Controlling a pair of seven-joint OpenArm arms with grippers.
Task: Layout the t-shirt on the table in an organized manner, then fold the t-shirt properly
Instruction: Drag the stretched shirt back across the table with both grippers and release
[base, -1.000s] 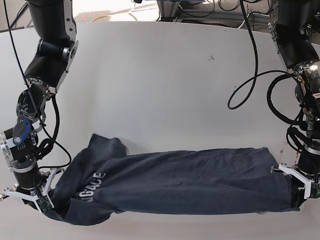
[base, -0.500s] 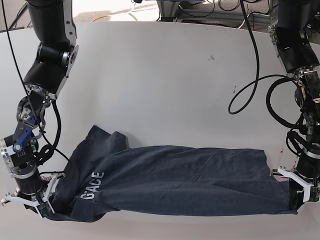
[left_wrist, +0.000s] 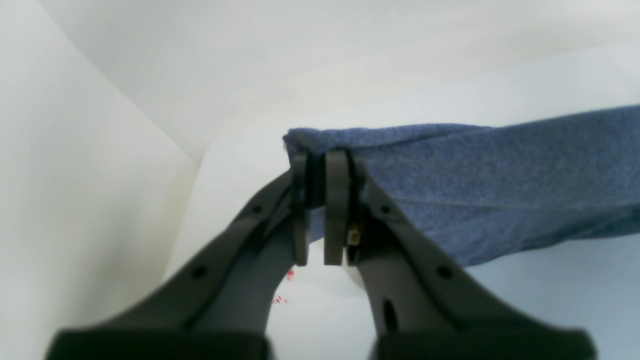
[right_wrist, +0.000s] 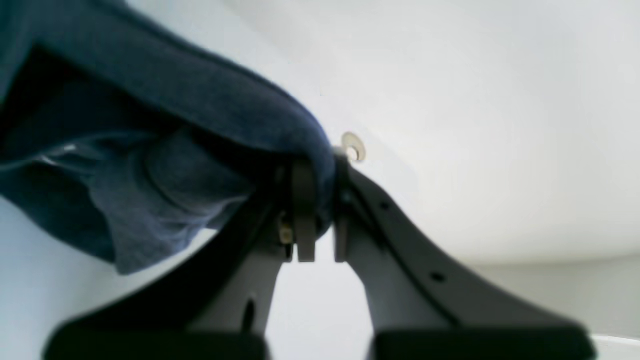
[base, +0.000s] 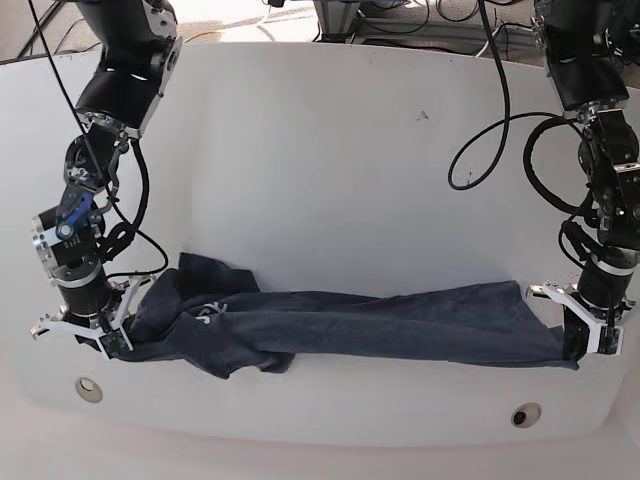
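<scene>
Two grippers, one garment strung between them. At the left of the base view, the right gripper (base: 112, 340) is clenched on a bunched edge of the t-shirt (base: 380, 335); its wrist view shows thick rolled cloth pinched between the jaws, with folds sagging beside them. Nearby a grommet hole (base: 87, 388) sits in the worktop (base: 320, 150).

Middle: the t-shirt hangs as a long, narrow, twisted band above the near part of the worktop, most of it well clear of the surface. The end by the right gripper is crumpled, with a scrap of white lettering (base: 207, 311) half hidden in the folds. The other end runs flatter and tapers to a corner.

Right of the base view: the left gripper (base: 583, 343) is clamped on that corner; its wrist view shows a thin fold nipped between nearly closed pads. A second grommet hole (base: 520, 413) lies just in front of it.

Step, as I judge it: the layout stage, stretching the garment; folding not yet begun. The next move probably calls for opening the band out in depth, which needs a shake or a regrip at the crumpled end.

Materials: soft, matte, heathered navy knit, limp and prone to bunching. Worktop smooth, white, faintly glossy, rounded at the edge.
</scene>
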